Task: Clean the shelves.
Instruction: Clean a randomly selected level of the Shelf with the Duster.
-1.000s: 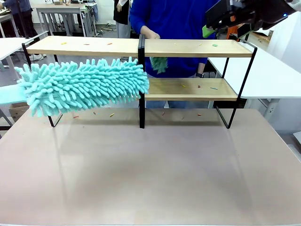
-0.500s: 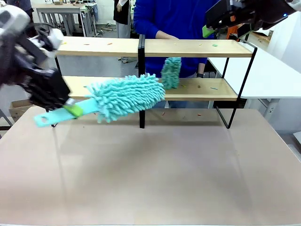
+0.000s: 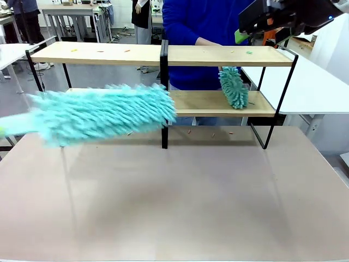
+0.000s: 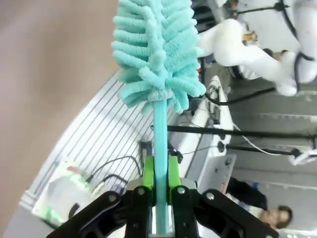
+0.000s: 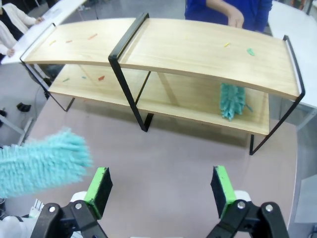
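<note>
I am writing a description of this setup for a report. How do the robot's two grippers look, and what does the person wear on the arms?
The left gripper has a black angular body with silver screws and two bright green pads. The right gripper is built alike: black jointed fingers with round silver pins, each ending in a flat green pad. The person wears a blue long-sleeved top.

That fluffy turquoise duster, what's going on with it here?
The robot's left gripper is shut on the handle of a big turquoise duster, blurred in front of the lower left board of the shelves. A smaller duster is at the lower right board, by a person across the table. Small coloured scraps lie on the top boards. The right gripper hangs open, empty.
</note>
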Robot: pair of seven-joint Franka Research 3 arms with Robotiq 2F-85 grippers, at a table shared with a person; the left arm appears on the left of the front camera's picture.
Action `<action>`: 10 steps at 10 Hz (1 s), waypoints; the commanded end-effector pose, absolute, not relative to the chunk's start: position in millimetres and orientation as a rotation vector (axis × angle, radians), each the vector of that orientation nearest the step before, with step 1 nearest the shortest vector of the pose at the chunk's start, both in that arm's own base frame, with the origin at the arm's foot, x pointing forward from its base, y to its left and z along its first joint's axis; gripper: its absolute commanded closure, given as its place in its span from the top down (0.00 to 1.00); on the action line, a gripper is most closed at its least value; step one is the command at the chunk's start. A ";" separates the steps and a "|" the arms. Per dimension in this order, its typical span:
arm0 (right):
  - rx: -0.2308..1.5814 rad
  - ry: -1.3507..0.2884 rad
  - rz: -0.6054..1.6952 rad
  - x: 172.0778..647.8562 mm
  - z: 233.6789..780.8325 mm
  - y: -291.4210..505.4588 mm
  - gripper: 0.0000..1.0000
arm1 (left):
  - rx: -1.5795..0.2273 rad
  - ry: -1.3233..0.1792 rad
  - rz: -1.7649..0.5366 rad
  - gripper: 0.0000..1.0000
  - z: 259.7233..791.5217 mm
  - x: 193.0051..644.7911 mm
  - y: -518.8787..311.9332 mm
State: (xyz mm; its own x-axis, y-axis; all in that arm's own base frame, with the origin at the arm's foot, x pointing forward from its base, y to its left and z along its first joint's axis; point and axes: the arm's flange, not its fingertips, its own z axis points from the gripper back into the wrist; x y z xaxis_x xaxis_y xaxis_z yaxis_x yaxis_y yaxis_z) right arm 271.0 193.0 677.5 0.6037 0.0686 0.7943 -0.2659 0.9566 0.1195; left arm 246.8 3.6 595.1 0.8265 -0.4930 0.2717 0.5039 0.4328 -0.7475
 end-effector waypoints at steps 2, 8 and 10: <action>0.240 -0.905 0.195 271.6 679.1 192.5 1.00 | -1.028 -0.306 -0.454 0.13 607.8 200.4 83.4; 0.240 -0.905 0.195 271.6 679.1 192.5 1.00 | -1.012 -0.207 -0.501 0.13 612.2 199.0 85.7; 0.240 -0.905 0.195 271.6 679.1 192.5 1.00 | -1.035 -0.182 -0.389 0.13 622.0 208.2 69.1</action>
State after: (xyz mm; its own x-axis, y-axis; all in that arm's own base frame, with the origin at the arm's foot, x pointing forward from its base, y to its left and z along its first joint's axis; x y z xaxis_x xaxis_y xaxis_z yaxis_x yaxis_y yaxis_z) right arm 270.9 193.1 677.6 0.6034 0.0687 0.7945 -0.2660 0.9565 0.1194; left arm 203.2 79.3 610.7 0.8954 -0.2737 0.3512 0.4423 0.4554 -0.7727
